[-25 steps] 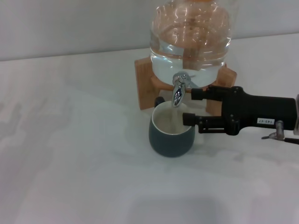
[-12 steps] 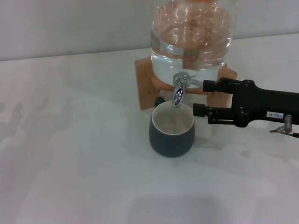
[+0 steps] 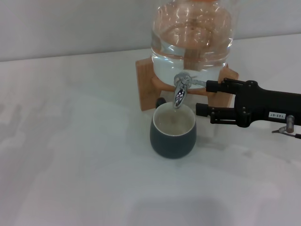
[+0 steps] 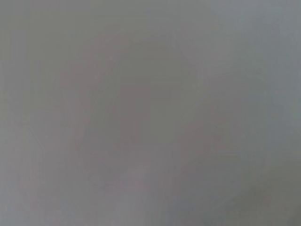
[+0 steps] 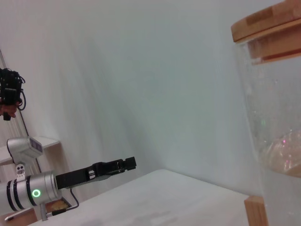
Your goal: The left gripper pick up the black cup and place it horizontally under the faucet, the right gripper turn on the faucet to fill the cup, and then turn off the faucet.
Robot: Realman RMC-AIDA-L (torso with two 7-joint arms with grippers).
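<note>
Black cup (image 3: 173, 135) stands upright on the white table (image 3: 70, 165), straight below the faucet (image 3: 180, 90), its cream inside showing liquid well up the wall; whether a stream is running cannot be told. Just beside the cup's rim, on the robot's right, the right gripper (image 3: 205, 97) reaches in sideways, fingers parted wide with nothing between them, the upper tip at or touching the end of the thin lever, the lower level with the cup's rim. Behind the cup, the faucet juts from the glass jar (image 3: 192, 40) seated on the wooden stand (image 3: 146, 87). Well away from the cup and off the head view, the left gripper (image 5: 120, 165) hovers over the table, seen only from the right wrist; whether it is parted or closed cannot be told. Risks, as judged: a late or glancing push on the lever may leave water flowing and overfill the cup; the lower finger may knock the rim and slop the contents; a hard shove could shift the jar on its stand.
</note>
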